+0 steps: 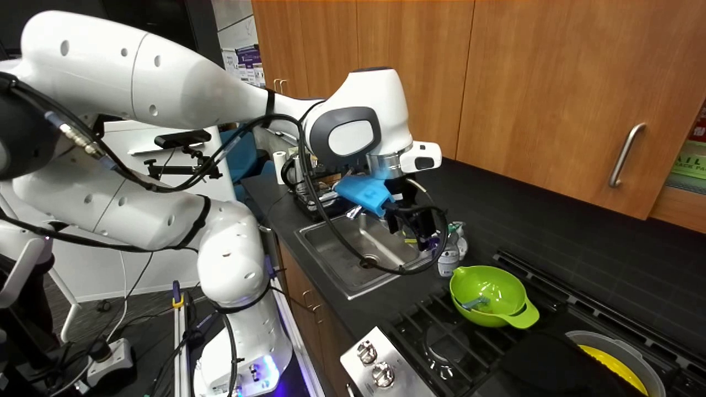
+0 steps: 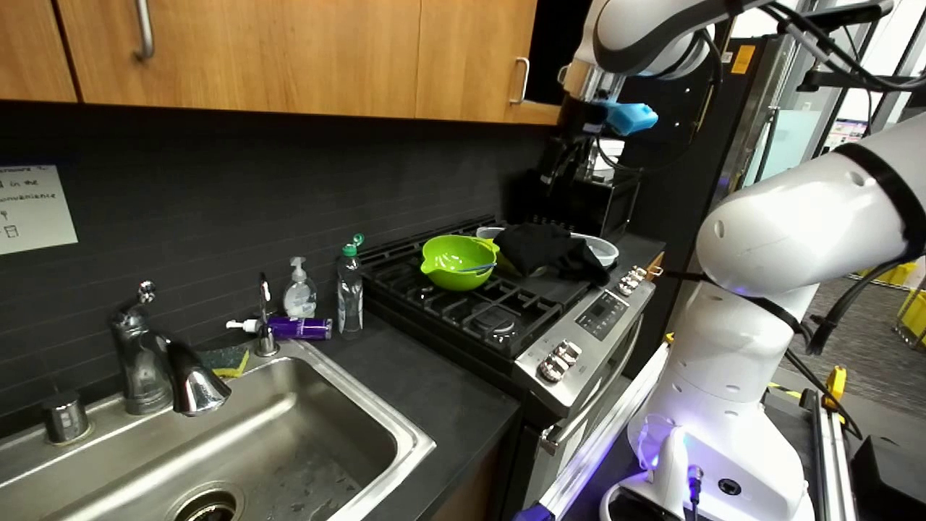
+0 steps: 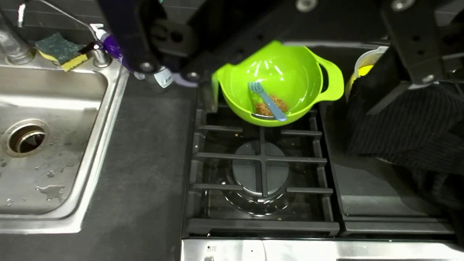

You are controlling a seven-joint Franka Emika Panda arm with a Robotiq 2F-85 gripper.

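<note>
My gripper (image 3: 298,99) stands open with its fingers far apart and nothing held. In the wrist view the lime-green bowl (image 3: 308,78) shows between and below the fingers, its handle pointing right. Inside it lie a blue fork (image 3: 270,103) and a patch of small brown grains (image 3: 262,109). Both exterior views show the bowl (image 1: 499,286) resting on the stove grate, with the gripper (image 1: 409,234) raised above the counter, apart from it. A black cloth (image 3: 391,130) beside the bowl partly covers a pale container (image 3: 362,63) with something yellow in it.
The stove (image 2: 499,318) adjoins a steel sink (image 2: 304,420) with a faucet (image 2: 145,362). A clear bottle (image 2: 350,293), a soap pump (image 2: 299,295), a purple bottle (image 2: 300,328) and a sponge (image 3: 61,50) stand or lie behind the sink. Wooden cabinets (image 1: 551,82) hang above.
</note>
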